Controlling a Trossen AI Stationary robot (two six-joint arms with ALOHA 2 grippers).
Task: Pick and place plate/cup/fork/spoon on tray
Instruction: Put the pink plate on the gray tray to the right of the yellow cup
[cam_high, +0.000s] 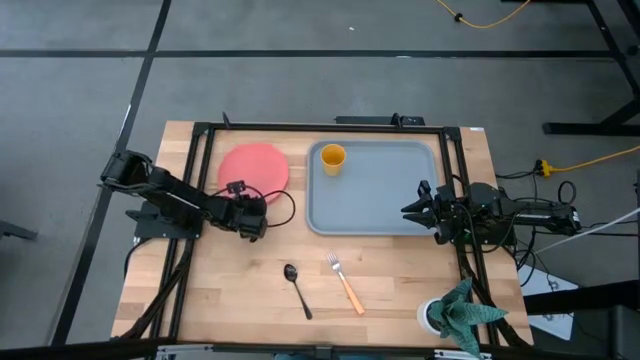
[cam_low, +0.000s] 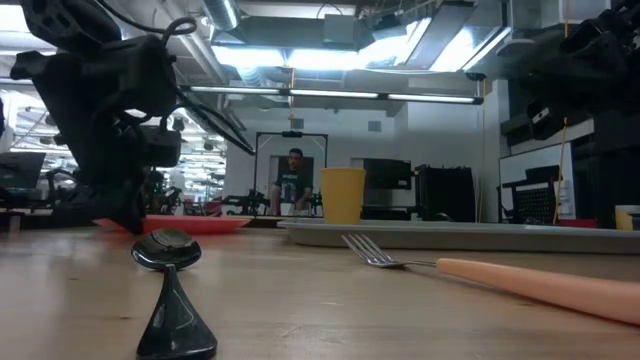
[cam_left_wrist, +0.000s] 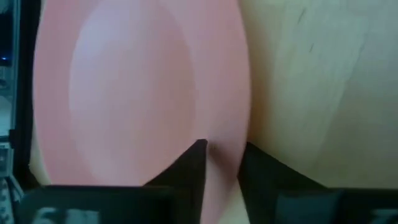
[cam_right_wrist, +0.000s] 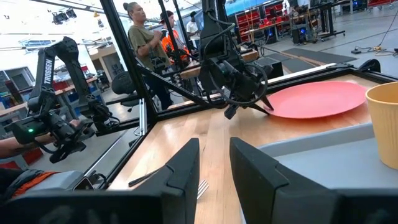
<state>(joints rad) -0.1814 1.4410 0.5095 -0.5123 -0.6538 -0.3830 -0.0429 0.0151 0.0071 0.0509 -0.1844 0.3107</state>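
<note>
Ceiling strip lights (cam_low: 330, 55) glare bright in the low view, leaving the left arm (cam_low: 110, 110) in silhouette. The plate (cam_left_wrist: 143, 93) blurs soft in the left wrist view.

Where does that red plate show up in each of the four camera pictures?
High view: the plate lies left of the tray.
Low view: thin red edge at left, behind the spoon.
Left wrist view: fills much of the picture.
Right wrist view: at right.
Shared landmark: the yellow cup.
</note>
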